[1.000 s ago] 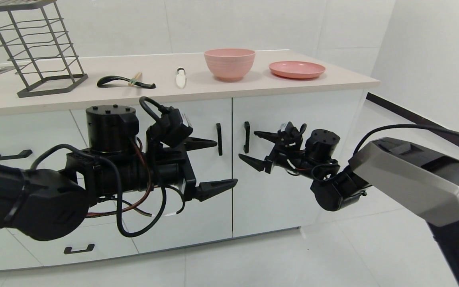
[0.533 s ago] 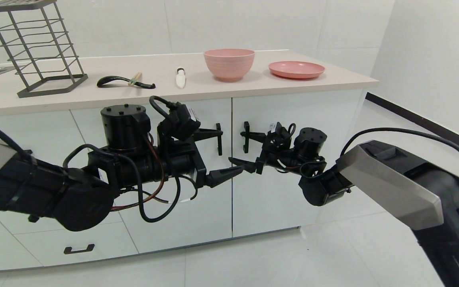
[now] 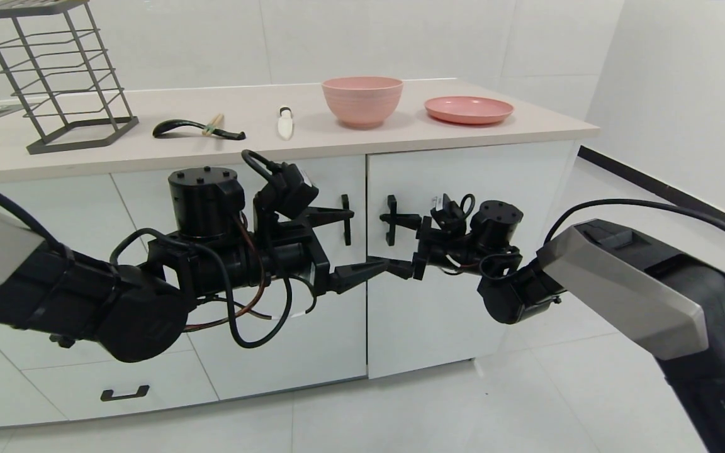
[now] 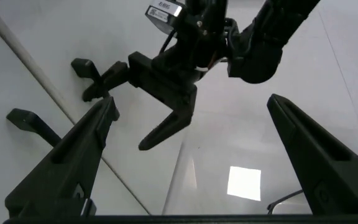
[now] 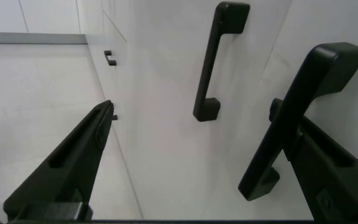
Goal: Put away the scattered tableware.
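On the countertop (image 3: 148, 151) lie a pink bowl (image 3: 362, 100), a pink plate (image 3: 469, 109), a black spoon (image 3: 196, 129) crossed by chopsticks (image 3: 213, 124), and a small white spoon (image 3: 285, 123). Both arms hang below the counter, in front of the white cabinet doors. My left gripper (image 3: 372, 242) (image 4: 191, 102) is open, its upper finger by the left door handle (image 3: 346, 219). My right gripper (image 3: 376, 239) (image 5: 188, 112) is open too, facing the left one. One of its fingers lies right beside the right door handle (image 3: 390, 219) (image 5: 303, 112). The lower fingers of both grippers overlap in the head view.
A black wire rack (image 3: 54, 75) stands at the counter's left end. Drawers with black handles (image 3: 123, 393) sit left of the doors. White tiled floor (image 3: 526, 402) is open to the right, bounded by a wall.
Both arms have advanced toward the cabinet doors and drawn together. The right gripper moved left to the right door handle. The left gripper moved right.
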